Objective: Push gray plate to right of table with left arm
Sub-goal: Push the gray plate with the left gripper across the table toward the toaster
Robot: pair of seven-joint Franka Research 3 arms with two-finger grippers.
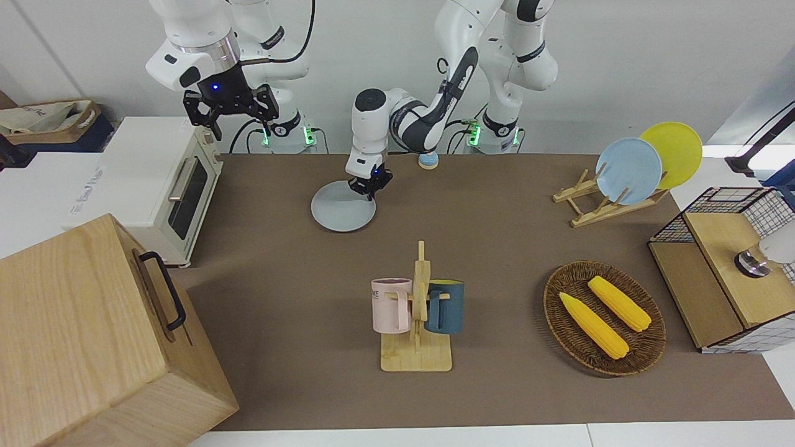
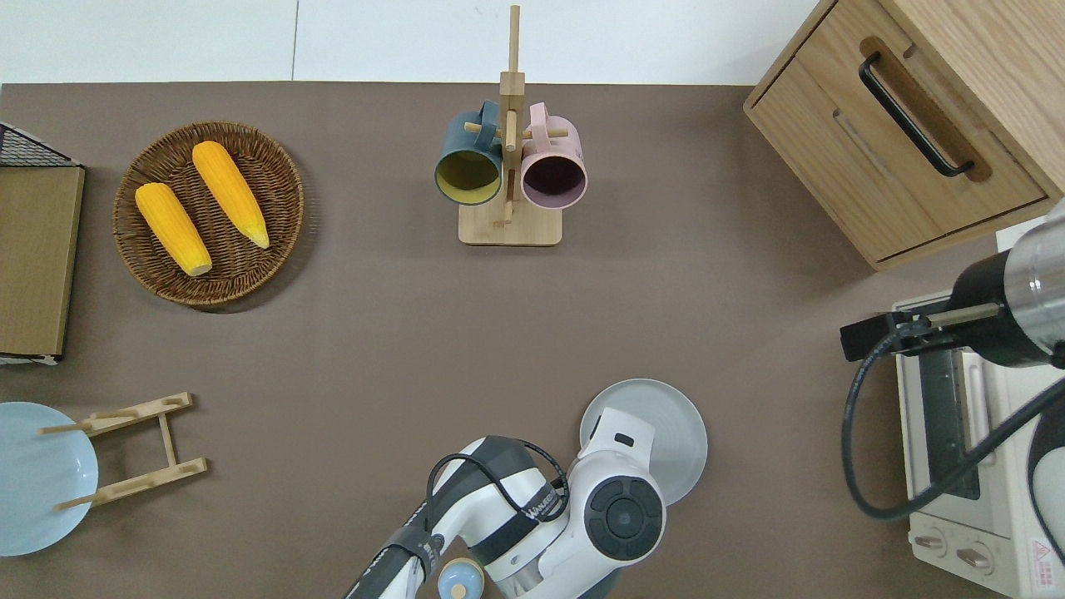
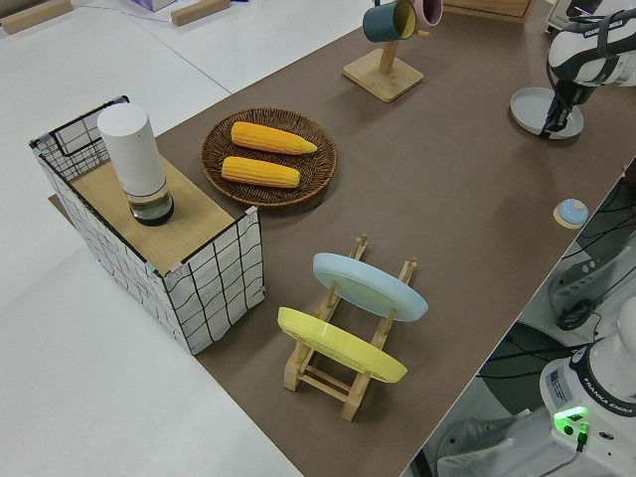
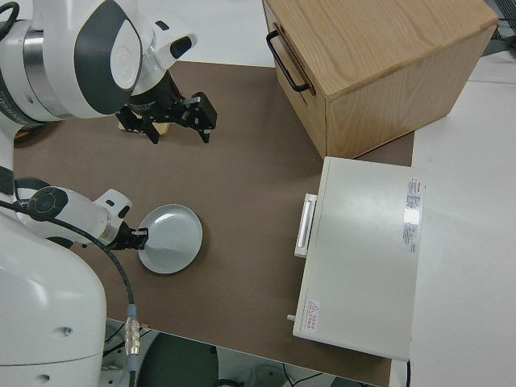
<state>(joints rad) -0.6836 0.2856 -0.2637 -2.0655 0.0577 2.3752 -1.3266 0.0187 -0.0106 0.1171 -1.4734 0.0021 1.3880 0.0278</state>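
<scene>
The gray plate [image 1: 343, 214] lies flat on the brown table [image 1: 497, 248], nearer to the robots than the mug rack and toward the right arm's end; it also shows in the overhead view [image 2: 678, 420] and the right side view [image 4: 171, 238]. My left gripper [image 1: 370, 189] is shut and low, its tip inside the plate's rim on the side toward the left arm's end. In the overhead view the wrist hides the fingers. My right gripper [image 1: 238, 120] is open, empty and parked.
A white toaster oven [image 1: 168, 180] and a wooden cabinet [image 1: 81, 335] stand at the right arm's end. A mug rack [image 1: 416, 310] stands mid-table. A corn basket [image 1: 602, 316], a plate rack [image 1: 587, 185] and a wire box [image 1: 726, 267] stand toward the left arm's end.
</scene>
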